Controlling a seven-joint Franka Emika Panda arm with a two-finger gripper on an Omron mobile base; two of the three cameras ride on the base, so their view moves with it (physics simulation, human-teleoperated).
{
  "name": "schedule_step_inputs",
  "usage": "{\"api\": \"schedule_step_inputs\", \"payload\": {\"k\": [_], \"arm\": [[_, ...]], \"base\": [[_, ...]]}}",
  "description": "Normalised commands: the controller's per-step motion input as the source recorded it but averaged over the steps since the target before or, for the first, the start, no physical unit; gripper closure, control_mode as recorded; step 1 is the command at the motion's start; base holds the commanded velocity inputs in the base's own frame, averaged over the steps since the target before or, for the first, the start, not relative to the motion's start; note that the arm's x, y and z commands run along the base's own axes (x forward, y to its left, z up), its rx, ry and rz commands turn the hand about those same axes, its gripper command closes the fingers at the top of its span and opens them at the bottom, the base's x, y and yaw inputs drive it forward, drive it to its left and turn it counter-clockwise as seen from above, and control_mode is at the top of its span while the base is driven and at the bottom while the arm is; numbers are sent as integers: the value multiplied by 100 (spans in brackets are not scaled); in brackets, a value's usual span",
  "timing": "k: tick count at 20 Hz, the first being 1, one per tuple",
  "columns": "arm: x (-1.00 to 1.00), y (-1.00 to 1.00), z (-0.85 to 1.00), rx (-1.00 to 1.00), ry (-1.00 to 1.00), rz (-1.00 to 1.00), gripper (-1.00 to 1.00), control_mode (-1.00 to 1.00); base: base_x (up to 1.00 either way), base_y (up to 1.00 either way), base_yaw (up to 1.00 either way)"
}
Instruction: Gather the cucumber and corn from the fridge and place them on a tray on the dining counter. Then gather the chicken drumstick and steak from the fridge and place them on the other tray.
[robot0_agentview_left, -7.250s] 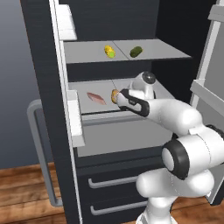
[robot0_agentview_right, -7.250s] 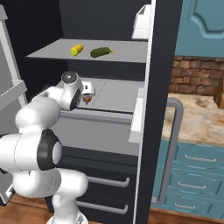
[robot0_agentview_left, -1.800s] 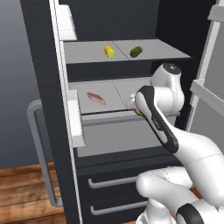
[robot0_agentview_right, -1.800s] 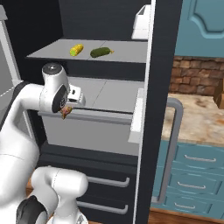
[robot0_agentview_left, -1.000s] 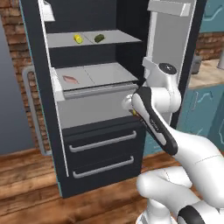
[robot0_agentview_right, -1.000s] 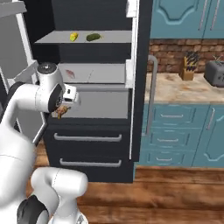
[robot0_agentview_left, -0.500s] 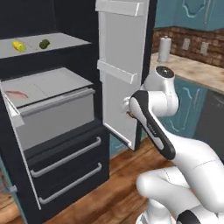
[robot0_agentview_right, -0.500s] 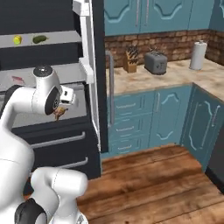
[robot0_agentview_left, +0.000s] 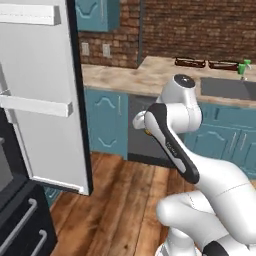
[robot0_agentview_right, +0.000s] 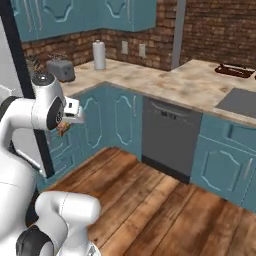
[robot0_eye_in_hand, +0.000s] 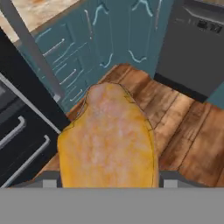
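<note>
My gripper (robot0_agentview_right: 64, 128) is shut on the chicken drumstick (robot0_eye_in_hand: 107, 135), a golden-tan piece that rises between the fingers in the hand view. It is held in the air at chest height, over the wooden floor. From the left base view only a sliver of the chicken drumstick (robot0_agentview_left: 147, 132) shows behind the wrist. The fridge (robot0_agentview_left: 20, 220) stands at the far left with its door (robot0_agentview_left: 42, 95) swung open, and its dark drawers (robot0_eye_in_hand: 19, 131) show below the hand. The cucumber, corn and steak are out of view.
Teal cabinets (robot0_agentview_right: 107, 122) and a dark dishwasher (robot0_agentview_right: 170, 137) line the wall under a beige stone countertop (robot0_agentview_right: 165, 80). A toaster (robot0_agentview_right: 61, 70), a paper towel roll (robot0_agentview_right: 99, 55) and a sink (robot0_agentview_left: 227, 87) sit there. Two dark flat trays (robot0_agentview_left: 190, 62) lie far back.
The whole scene has swung: the base has turned right, away from the fridge shelves toward the kitchen corner. The drumstick stays in my gripper, held at the same height.
</note>
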Motion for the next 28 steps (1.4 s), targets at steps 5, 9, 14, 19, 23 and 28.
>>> {"api": "schedule_step_inputs", "payload": {"k": [5, 9, 14, 19, 23, 28], "arm": [[0, 0, 0, 0, 0, 0, 100, 100], [0, 0, 0, 0, 0, 0, 100, 100], [0, 0, 0, 0, 0, 0, 100, 100], [0, 0, 0, 0, 0, 0, 100, 100], [0, 0, 0, 0, 0, 0, 100, 100], [0, 0, 0, 0, 0, 0, 100, 100]], "base": [[17, 0, -80], [77, -4, -57], [100, 0, -39], [100, 0, -44], [96, 0, -58], [92, 0, -60]]}}
